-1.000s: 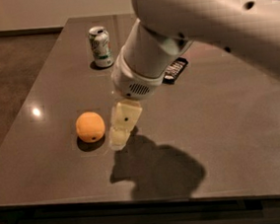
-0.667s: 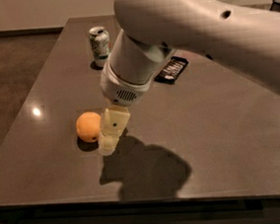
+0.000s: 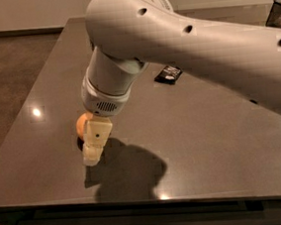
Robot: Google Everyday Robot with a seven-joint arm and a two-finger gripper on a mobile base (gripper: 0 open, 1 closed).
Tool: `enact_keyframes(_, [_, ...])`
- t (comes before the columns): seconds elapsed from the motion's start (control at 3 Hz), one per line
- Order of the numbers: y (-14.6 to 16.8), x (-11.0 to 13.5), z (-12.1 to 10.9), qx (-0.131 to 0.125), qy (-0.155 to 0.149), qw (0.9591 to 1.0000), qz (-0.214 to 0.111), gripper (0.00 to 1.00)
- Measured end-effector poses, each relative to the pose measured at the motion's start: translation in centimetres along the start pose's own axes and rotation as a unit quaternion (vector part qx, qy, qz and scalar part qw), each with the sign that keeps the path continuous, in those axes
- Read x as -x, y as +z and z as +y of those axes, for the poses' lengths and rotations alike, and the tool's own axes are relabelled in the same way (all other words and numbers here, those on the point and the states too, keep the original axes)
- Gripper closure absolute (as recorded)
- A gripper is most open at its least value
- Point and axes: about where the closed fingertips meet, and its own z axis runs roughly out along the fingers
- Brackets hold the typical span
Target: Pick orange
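Observation:
The orange (image 3: 82, 124) lies on the dark grey table (image 3: 192, 129), toward its front left. Only its left part shows; the rest is hidden behind my gripper. My gripper (image 3: 93, 154) hangs from the big white arm (image 3: 183, 35), points down at the table and stands right in front of the orange, close against it. Whether it touches the orange cannot be told. The green-and-white soda can is hidden behind the arm.
A flat black object (image 3: 168, 74) lies on the table behind the arm, right of centre. A black mesh basket (image 3: 279, 12) stands at the far right edge. The table's front edge runs close below the gripper.
The arm has swung left and nearer the camera. The gripper has gone from beside the orange's right to in front of it, covering most of it. The soda can is now hidden.

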Motion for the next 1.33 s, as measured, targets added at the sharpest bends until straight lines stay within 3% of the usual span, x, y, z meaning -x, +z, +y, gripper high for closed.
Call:
enact_keyframes(0.33, [1.0, 0.2, -0.1, 0.008, -0.004, 1.0, 0.002, 0.0])
enact_keyframes(0.67, [1.8, -0.1, -0.4, 0.018, 0.001, 0.9998, 0.0, 0.22])
enact_keyframes(1.0, [1.8, -0.7, -0.8, 0.026, 0.016, 0.9995, -0.007, 0.54])
enact_keyframes(1.33, [0.8, -0.9, -1.3, 0.038, 0.03, 0.9986, -0.019, 0.77])
